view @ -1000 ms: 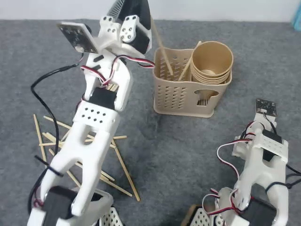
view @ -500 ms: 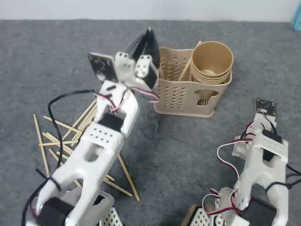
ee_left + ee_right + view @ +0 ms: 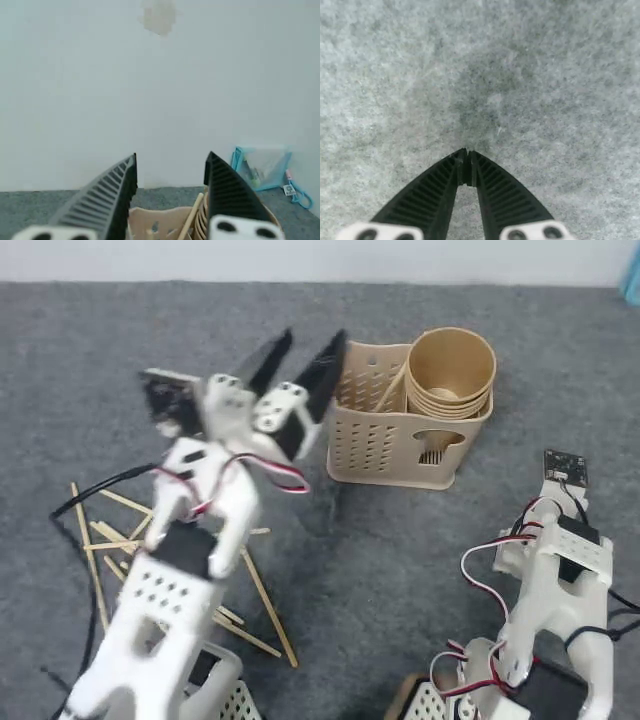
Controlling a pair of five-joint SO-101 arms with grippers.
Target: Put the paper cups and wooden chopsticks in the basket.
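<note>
Beige basket (image 3: 380, 445) stands just beside the left end effector (image 3: 314, 336), jaws spread.

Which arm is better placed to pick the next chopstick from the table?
Left. The loose chopsticks lie beside the left arm's base, and the left gripper is open and empty beside the basket. The right gripper is shut over bare carpet, away from them.

Paper cups (image 3: 450, 365) sit in the basket (image 3: 380, 445), chopsticks (image 3: 268, 608) scattered left.
</note>
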